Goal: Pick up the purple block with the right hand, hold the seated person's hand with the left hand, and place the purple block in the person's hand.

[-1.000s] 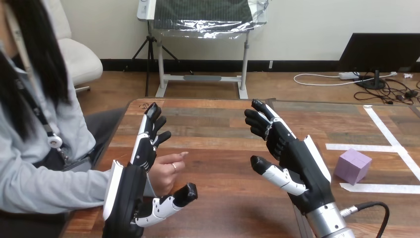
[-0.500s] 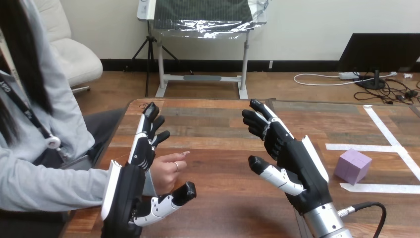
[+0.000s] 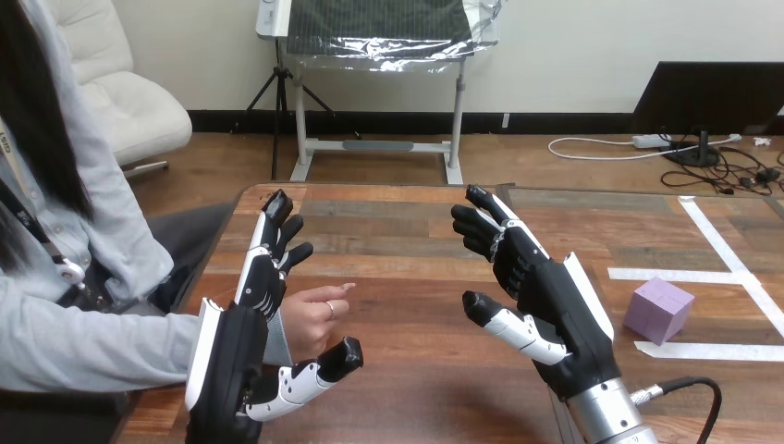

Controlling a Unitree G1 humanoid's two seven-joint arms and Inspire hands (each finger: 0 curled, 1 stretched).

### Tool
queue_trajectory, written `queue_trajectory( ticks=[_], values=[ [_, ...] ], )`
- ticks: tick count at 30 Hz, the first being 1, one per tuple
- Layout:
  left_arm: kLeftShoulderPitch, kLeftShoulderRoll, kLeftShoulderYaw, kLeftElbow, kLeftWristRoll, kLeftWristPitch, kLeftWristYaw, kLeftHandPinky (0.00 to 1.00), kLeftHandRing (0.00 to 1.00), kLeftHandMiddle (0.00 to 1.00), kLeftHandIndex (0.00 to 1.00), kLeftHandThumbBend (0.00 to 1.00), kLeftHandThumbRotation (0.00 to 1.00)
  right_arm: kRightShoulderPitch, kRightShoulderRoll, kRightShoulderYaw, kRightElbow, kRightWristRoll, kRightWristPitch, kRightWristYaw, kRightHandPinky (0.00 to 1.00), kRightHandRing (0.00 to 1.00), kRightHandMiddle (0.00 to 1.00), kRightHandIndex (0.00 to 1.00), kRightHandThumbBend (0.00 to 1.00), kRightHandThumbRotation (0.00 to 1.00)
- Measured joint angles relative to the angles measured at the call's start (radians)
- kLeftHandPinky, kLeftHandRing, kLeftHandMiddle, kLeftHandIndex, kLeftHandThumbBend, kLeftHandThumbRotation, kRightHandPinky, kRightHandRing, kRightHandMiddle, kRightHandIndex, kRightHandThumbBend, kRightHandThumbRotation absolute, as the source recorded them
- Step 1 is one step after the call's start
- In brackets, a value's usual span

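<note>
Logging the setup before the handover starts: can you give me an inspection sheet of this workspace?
surface: wooden table, with white tape lines at its right.
job's things: purple block resting on the table among the tape lines, untouched; person's hand above the table's left part, beside the left hand's palm.
clutter: nothing seen.
hands: left hand open, fingers straight, thumb below the person's hand, not curled round it; right hand open, holding nothing, apart from the block.
cables: nothing seen touching the block or the person's hand.
surroundings: a person seated at the table's left side.
</note>
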Motion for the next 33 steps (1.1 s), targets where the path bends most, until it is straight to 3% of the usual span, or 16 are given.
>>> queue_trajectory(
  ticks=[15,33],
  values=[
    [0.0,-0.01,0.018,0.0,-0.003,0.0,-0.02,0.86,0.95,0.99,0.98,1.0,0.62,0.0,0.0,-0.001,0.0,0.0,0.0,0.0,0.92,0.89,0.88,0.93,1.0,0.59],
    [0.01,-0.01,0.015,0.0,-0.054,0.0,-0.089,0.86,0.94,0.98,0.98,1.0,0.6,0.0,0.0,-0.002,0.005,0.0,-0.008,0.0,0.92,0.89,0.88,0.93,1.0,0.58]
  ],
)
